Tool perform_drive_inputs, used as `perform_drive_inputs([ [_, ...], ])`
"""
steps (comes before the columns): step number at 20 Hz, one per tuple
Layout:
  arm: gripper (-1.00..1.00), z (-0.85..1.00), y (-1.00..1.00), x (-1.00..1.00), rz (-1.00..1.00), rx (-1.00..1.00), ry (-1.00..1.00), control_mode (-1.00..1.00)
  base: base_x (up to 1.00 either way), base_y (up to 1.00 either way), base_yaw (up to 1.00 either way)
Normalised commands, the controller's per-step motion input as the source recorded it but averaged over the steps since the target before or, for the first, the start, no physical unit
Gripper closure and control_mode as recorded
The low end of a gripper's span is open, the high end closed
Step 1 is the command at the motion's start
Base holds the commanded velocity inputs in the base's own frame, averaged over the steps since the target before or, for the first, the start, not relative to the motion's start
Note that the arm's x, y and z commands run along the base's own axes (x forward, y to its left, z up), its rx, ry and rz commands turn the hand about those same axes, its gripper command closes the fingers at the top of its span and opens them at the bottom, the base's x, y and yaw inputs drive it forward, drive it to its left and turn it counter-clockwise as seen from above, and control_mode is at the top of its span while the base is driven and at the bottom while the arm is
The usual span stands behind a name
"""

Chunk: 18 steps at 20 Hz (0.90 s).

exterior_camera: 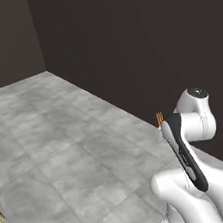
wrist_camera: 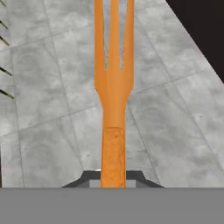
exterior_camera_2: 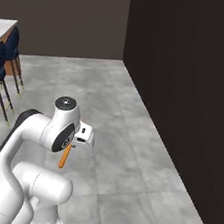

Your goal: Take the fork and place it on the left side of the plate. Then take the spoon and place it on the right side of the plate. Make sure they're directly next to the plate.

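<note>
From the left base camera I see the grey tiled floor [exterior_camera: 62, 141] on the left, then the dark wall [exterior_camera: 134, 44], and at the right the orange tines of the fork [exterior_camera: 160, 118] standing just above the arm's dark forearm cover.

From the right base camera, blue chairs [exterior_camera_2: 2, 63] stand at the far left beside a table edge [exterior_camera_2: 3, 27]. In the middle, the gripper [exterior_camera_2: 74, 146] is just behind the arm's round joint, and the orange handle hangs down below it, in the air over the floor.

In the hand camera the fork's handle rises from between the finger tips [wrist_camera: 89, 177] and the tines point away from the hand. The fingers are clamped on the fork's handle, one tip on each side of it, touching.
</note>
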Motion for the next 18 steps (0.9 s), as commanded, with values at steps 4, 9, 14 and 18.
perform_drive_inputs([
  [4, 1.00, 0.00, 0.00, 0.00, 0.00, 0.00, 0.00, 1.00, 1.00, 0.46, 0.10],
  [9, 1.00, 0.00, 0.00, 0.00, 0.00, 0.00, 0.00, 1.00, 1.00, 0.46, 0.06],
  [14, 1.00, 0.00, 0.00, 0.00, 0.00, 0.00, 0.00, 1.00, 1.00, 0.46, 0.05],
  [18, 1.00, 0.00, 0.00, 0.00, 0.00, 0.00, 0.00, 1.00, 1.00, 0.50, 0.07],
])
